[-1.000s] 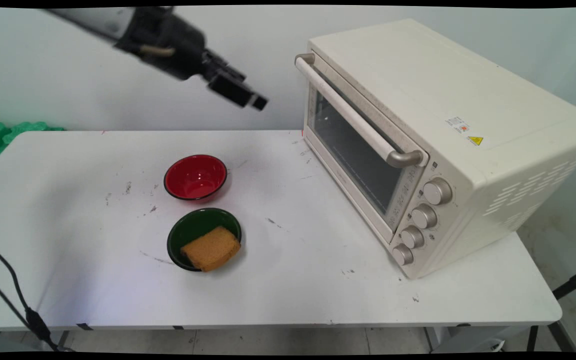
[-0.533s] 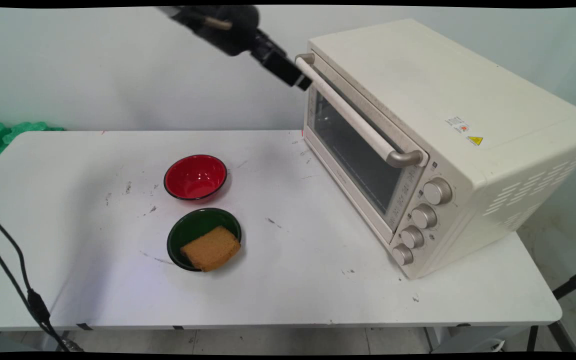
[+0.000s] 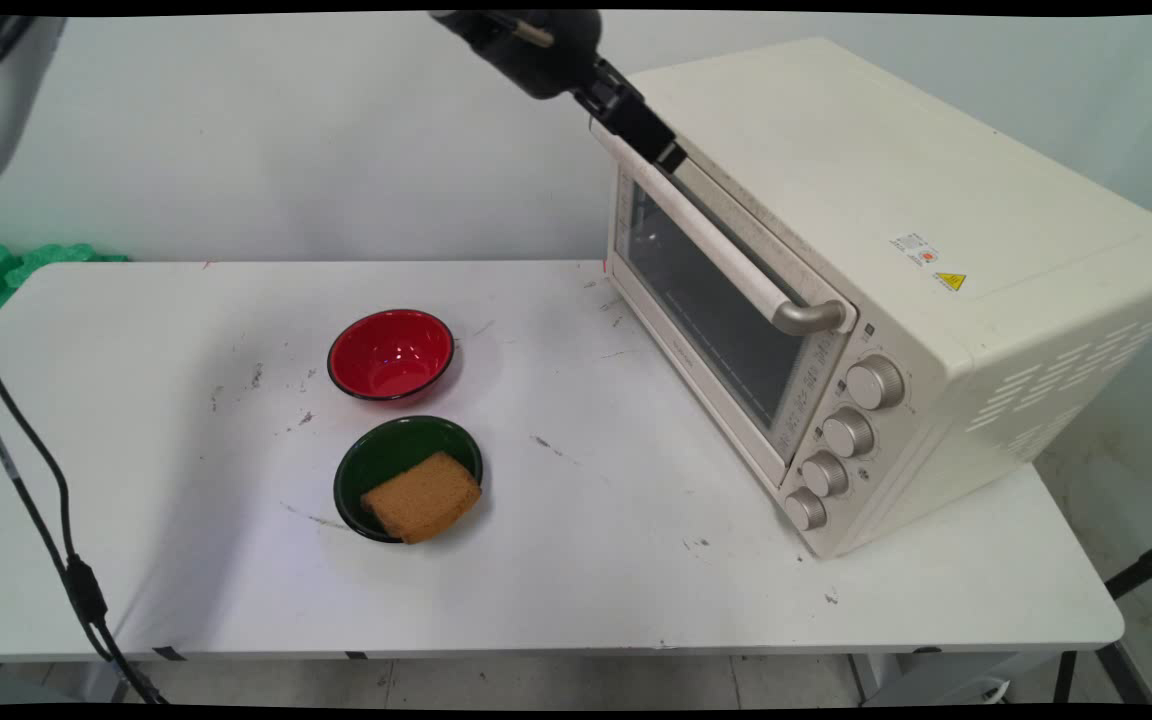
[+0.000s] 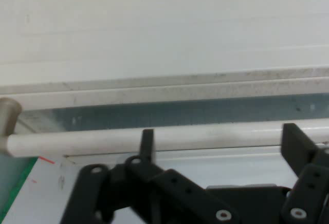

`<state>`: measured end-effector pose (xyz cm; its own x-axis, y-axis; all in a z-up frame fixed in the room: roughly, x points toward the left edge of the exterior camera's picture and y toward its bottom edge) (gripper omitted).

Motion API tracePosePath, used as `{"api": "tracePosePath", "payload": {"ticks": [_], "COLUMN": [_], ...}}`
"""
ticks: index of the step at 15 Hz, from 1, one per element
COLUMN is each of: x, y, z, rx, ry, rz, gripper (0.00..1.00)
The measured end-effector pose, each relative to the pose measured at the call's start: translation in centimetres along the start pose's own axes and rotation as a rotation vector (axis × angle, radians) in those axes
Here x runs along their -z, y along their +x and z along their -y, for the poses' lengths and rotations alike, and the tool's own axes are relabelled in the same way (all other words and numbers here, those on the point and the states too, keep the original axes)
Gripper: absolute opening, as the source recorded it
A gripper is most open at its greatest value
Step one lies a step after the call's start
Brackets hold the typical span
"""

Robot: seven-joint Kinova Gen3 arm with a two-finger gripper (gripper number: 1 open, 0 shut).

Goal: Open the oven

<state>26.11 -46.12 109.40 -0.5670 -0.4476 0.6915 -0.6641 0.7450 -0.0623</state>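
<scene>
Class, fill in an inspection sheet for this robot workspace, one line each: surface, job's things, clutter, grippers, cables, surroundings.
Surface: white table, scuffed with dark marks.
Job's things: cream toaster oven at the table's right, door shut; its handle bar runs across the door's top.
Clutter: empty red bowl; green bowl nearer the camera, holding a brown sponge.
Grippers: black gripper open at the handle bar's far end; the hand view shows the bar crossing between its two fingers.
Cables: black cable hanging at the table's left edge.
Surroundings: plain wall behind; green foam at far left; black stand leg at lower right.
</scene>
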Motion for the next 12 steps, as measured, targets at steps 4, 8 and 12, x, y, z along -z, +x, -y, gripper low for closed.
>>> {"api": "tracePosePath", "payload": {"ticks": [4,8,12], "x": [-2.0,-3.6,-4.5], "y": [1.2,1.7,1.9], "z": [-0.1,0.0,-0.1], "rx": [-0.008,-0.013,-0.015], "ry": [-0.008,-0.011,-0.016], "rz": [0.017,0.042,0.054], "gripper": [0.0,0.0,0.0]}}
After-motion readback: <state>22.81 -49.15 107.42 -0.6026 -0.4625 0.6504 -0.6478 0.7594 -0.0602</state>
